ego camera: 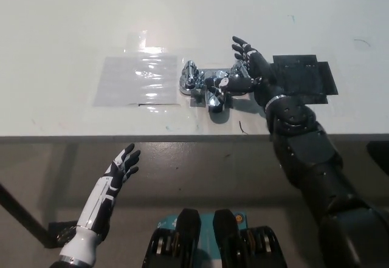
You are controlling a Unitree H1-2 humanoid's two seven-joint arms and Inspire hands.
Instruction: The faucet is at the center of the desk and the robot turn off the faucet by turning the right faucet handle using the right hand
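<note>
The white tabletop [73,19] filled the upper half of the head view, its near edge running straight across the middle, with the top and both sides cut off by the frame. A clear plastic sheet [138,79] lay flat on it left of centre, glare washing out much of its surface. A black mat [304,76] lay right of centre, its near left part hidden behind the black arm.

The chrome faucet [209,85] sat between sheet and mat, near the middle of the tabletop. Its long axis ran left to right across the two handles, and the short spout pointed toward the near edge. The left faucet handle [190,76] stood clear. The right faucet handle [236,73] was mostly hidden and hard to make out among reflections.

The black right robot hand [249,70] lay over that right faucet handle, fingers spread and pointing past it toward the far side, thumb reaching toward the spout; it was not clamping the handle. The white left robot hand [124,161] rested below the tabletop edge at lower left, fingers apart and holding nothing.
</note>
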